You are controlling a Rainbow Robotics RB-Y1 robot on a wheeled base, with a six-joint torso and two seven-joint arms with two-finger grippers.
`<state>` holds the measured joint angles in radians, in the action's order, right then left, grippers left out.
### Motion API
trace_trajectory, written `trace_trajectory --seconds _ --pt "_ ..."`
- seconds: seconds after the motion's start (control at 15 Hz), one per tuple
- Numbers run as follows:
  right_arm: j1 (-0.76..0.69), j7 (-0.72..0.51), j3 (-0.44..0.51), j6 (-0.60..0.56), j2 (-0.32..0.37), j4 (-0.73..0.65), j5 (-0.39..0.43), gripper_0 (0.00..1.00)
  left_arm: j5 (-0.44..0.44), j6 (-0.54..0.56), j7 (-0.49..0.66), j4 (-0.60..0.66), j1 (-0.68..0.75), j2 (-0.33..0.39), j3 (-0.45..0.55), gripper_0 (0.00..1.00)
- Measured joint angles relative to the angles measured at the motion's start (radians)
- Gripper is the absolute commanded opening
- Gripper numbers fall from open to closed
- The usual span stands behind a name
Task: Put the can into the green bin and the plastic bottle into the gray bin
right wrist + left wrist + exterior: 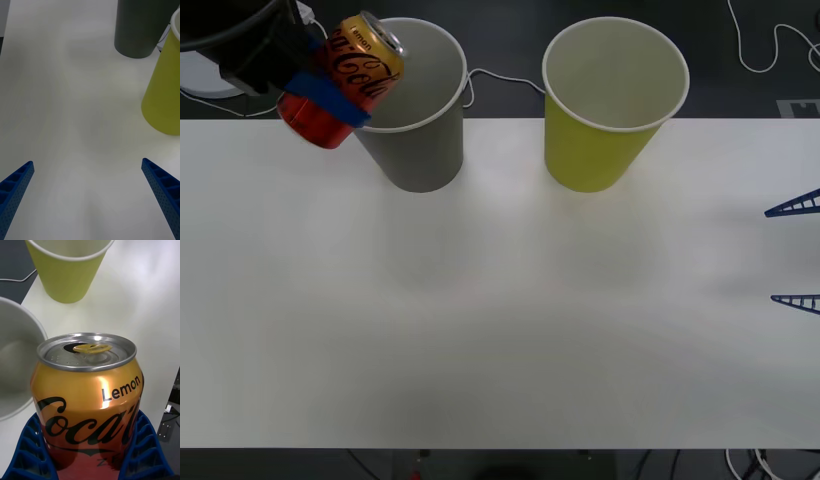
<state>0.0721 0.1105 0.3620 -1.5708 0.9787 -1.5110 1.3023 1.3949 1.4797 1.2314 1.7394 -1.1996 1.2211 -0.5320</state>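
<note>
My left gripper [330,95] is shut on the can [345,75], a red and orange drink can with a silver top, and holds it tilted in the air at the left rim of the gray bin [415,150]. Close up in the left wrist view, the can [88,397] sits between the blue fingers [144,450], with the gray bin [17,360] beside it and the green bin [67,273] farther off. The green bin [605,150] stands to the right of the gray one at the table's far edge. Well above the table's right edge, my right gripper [795,255] is open. The plastic bottle is out of view.
Both bins look hollow inside, as far as their openings show. The white table [500,330] stretches wide in front of them. Cables [770,50] lie on the dark floor behind the table. The right wrist view looks along the table toward the green bin [165,90] and gray bin [140,30].
</note>
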Motion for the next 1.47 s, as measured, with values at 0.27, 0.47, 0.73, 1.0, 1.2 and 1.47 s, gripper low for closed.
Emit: trace_trajectory --seconds 0.27,0.47,0.73,1.0,1.2,1.47 --pt "0.000 0.000 0.000 0.000 0.000 0.000 0.000 1.00 -0.013 -0.014 0.010 -0.200 -0.304 -0.115 -0.258 0.00" --pt "0.000 0.000 0.000 0.000 0.000 0.000 0.000 1.00 -0.025 -0.067 0.077 -0.321 -0.447 -0.215 -0.383 0.01" --pt "0.000 0.000 0.000 0.000 0.000 0.000 0.000 1.00 -0.026 -0.144 0.099 -0.508 -0.580 -0.379 -0.492 0.00" --pt "0.000 0.000 0.000 0.000 0.000 0.000 0.000 1.00 -0.040 -0.231 0.099 -0.755 -0.711 -0.584 -0.617 0.00" --pt "0.000 0.000 0.000 0.000 0.000 0.000 0.000 1.00 -0.057 -0.308 0.100 -0.950 -0.792 -0.743 -0.719 0.00" --pt "0.000 0.000 0.000 0.000 0.000 0.000 0.000 1.00 -0.086 -0.411 0.099 -1.147 -0.818 -0.905 -0.771 0.00"
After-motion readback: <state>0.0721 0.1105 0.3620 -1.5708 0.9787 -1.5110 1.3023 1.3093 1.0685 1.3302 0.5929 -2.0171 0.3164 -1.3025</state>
